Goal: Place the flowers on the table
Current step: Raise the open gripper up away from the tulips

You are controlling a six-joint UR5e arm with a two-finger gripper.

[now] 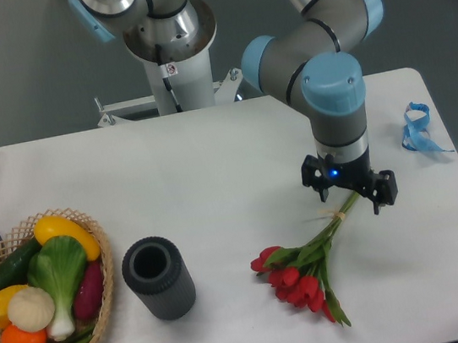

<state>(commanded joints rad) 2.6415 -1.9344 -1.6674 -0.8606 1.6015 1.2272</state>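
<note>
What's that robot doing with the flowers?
The robot arm has put a bunch of red flowers down on the white table. They are lying flat, with the red buds pointing toward the black cup and the stems toward the gripper. The gripper hangs above the stem ends with its jaws open, not holding anything. A basket of vegetables sits off to the side, and a blue ribbon lies near the far edge.
</note>
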